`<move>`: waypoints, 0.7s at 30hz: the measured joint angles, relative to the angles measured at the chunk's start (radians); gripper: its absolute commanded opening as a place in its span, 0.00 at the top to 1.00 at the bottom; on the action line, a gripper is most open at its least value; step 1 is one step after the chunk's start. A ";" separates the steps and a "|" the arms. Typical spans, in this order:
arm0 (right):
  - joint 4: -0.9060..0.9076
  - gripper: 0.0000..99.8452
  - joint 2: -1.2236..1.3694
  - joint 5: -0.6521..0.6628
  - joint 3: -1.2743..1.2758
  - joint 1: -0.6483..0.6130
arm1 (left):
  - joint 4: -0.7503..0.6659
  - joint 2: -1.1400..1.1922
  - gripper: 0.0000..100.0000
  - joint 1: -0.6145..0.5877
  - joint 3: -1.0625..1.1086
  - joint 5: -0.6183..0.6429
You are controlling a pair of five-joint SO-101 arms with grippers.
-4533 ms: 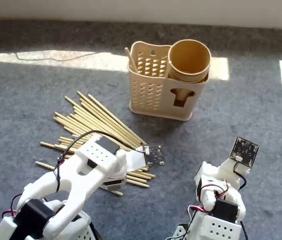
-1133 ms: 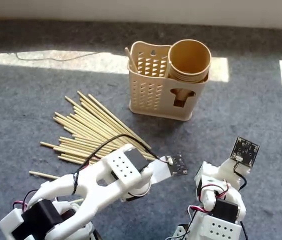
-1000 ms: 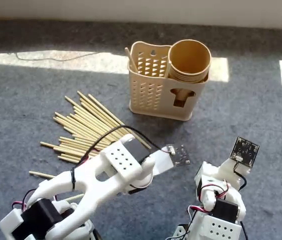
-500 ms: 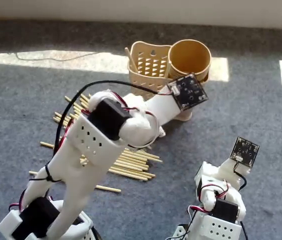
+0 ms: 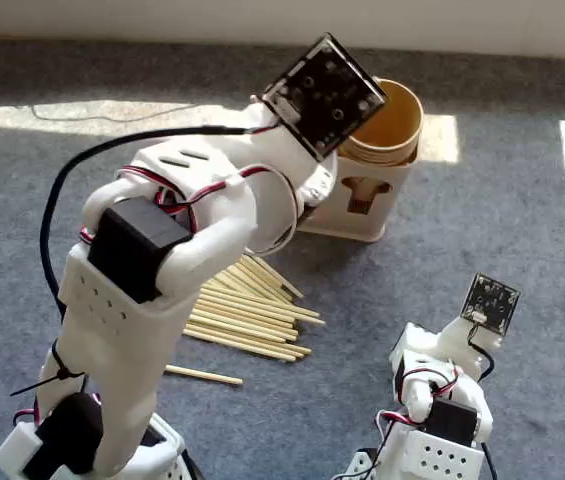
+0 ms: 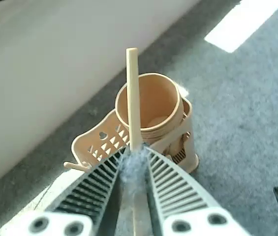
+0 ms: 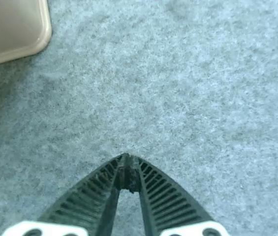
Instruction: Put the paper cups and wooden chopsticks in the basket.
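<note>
Well, you were in the carrying step: the left gripper [image 6: 134, 151] had its jaws clamped on a single chopstick [image 6: 132, 98], held over the basket [image 6: 101, 143] and lined up with the stacked paper cups [image 6: 156, 103] already sitting in one compartment. The next move, I'd judge, called for shifting the stick over the perforated compartment beside the cups, tipping it down and letting go. A pile of chopsticks [image 5: 252, 310] lay on the carpet, and your right gripper [image 7: 128, 173] sat with jaws pinched together, holding nothing.

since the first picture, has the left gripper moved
Yes. The left gripper, shut on a chopstick, went from over the chopstick pile to the basket.
</note>
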 measured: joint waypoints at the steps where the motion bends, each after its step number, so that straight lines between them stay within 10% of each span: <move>1: 0.000 0.99 0.000 0.000 0.000 0.000 | -0.021 0.000 0.99 -0.011 -0.003 0.023; 21: 0.000 0.99 0.000 0.000 0.000 0.000 | -0.382 0.000 0.99 -0.166 0.015 0.264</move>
